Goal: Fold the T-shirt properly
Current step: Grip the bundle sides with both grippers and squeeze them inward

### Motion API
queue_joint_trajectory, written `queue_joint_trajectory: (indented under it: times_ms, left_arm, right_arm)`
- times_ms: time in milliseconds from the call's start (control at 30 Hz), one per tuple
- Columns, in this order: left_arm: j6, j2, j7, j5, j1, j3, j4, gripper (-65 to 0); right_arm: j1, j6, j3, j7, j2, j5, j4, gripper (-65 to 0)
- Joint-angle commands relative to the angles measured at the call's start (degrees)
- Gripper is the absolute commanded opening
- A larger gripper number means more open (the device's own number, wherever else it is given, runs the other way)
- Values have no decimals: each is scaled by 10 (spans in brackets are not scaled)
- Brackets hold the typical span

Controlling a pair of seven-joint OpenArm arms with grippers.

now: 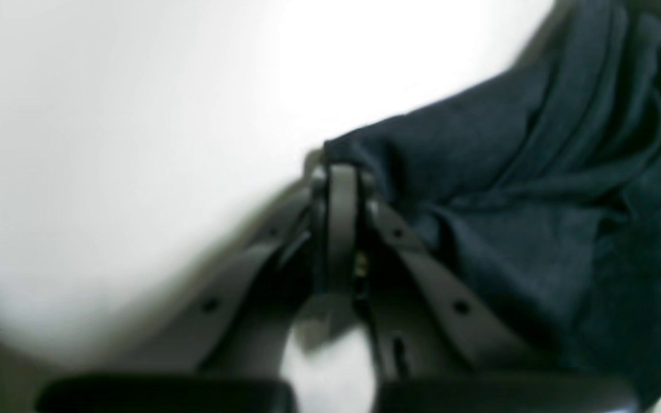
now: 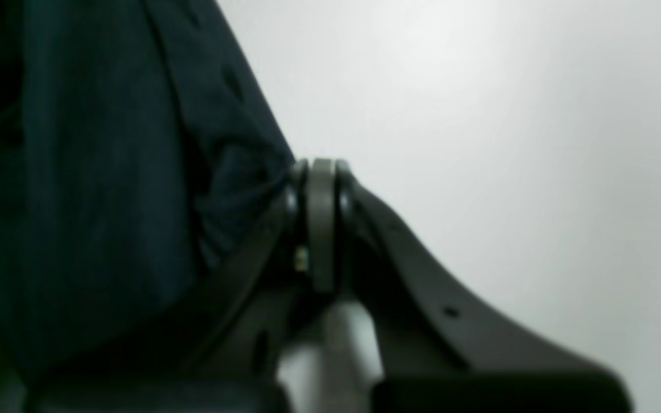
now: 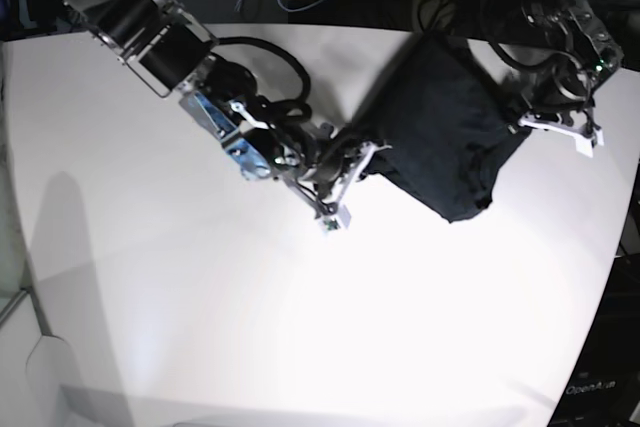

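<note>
The T-shirt (image 3: 440,132), bunched at about one o'clock on the white desk (image 3: 200,327), is clamped at opposite edges by the closed left claw (image 1: 339,172) and closed right claw (image 2: 320,169), presumably so it can be spread.

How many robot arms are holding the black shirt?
2. The right arm's gripper pinches the shirt at its edge nearer the table's middle; the left arm's gripper pinches the opposite edge, by the table's side.
</note>
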Motion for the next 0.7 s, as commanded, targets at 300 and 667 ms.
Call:
queue_joint_trajectory:
  times_ms: [300, 667]
  left_arm:
    - [-1, -20, -61, 8, -78, 57, -80, -650]
    - [5, -32, -137, 8, -142, 170, -160, -650]
  right_arm:
    - [-26, -2, 1, -53, 34, 1, 115, -650]
    - [-53, -2, 1, -105, 55, 0, 191, -650]
